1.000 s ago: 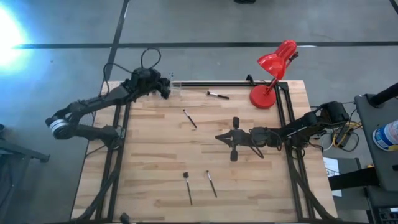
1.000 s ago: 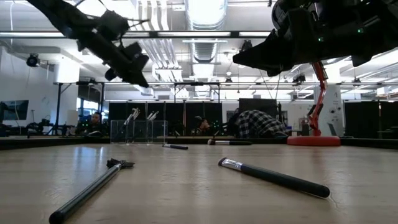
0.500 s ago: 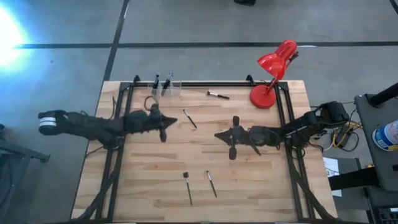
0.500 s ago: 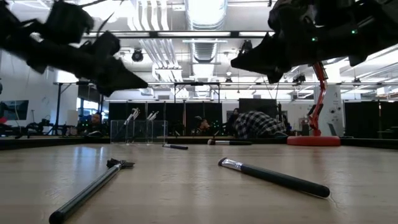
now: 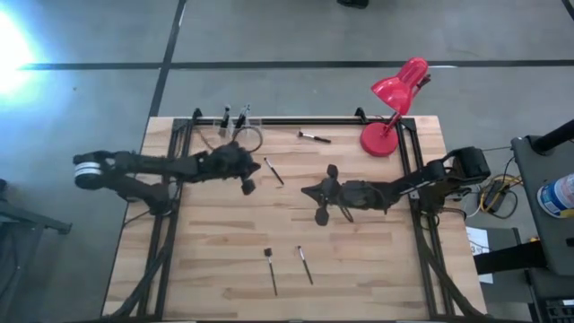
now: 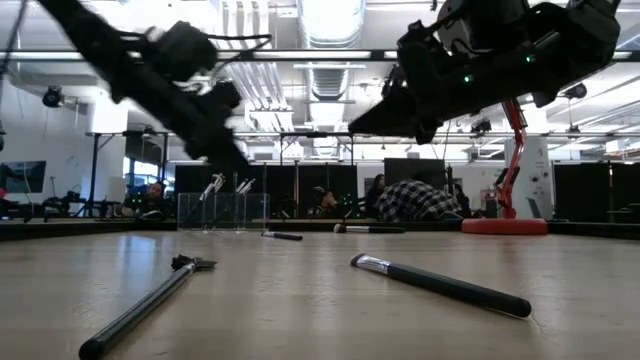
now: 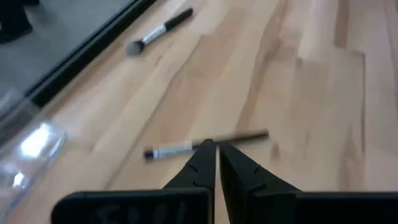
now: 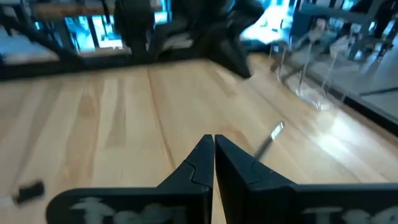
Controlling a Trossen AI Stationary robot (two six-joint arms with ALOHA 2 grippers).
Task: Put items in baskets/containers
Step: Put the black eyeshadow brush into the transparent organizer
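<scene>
Several thin dark brushes lie flat on the wooden table: one (image 5: 273,170) mid-table, one (image 5: 314,136) near the far edge, two (image 5: 271,269) (image 5: 305,265) near the front. The clear containers (image 5: 235,121) stand at the far edge with brushes upright in them. My left gripper (image 5: 247,179) hovers shut just left of the mid-table brush (image 7: 205,143), above the table in the low view (image 6: 235,160). My right gripper (image 5: 316,192) hovers shut right of that brush (image 8: 270,138). Both point at it.
A red desk lamp (image 5: 381,139) stands at the far right corner, its head reaching beyond the table. A black rail (image 5: 305,119) runs along the far edge. Bare wood lies between the two front brushes and the grippers.
My left gripper has left the clear containers at the far edge, swung toward the near edge and then right, and now hangs beside the mid-table brush. My right gripper has crept toward the table's left and a little toward the far edge. No brush on the table has moved.
</scene>
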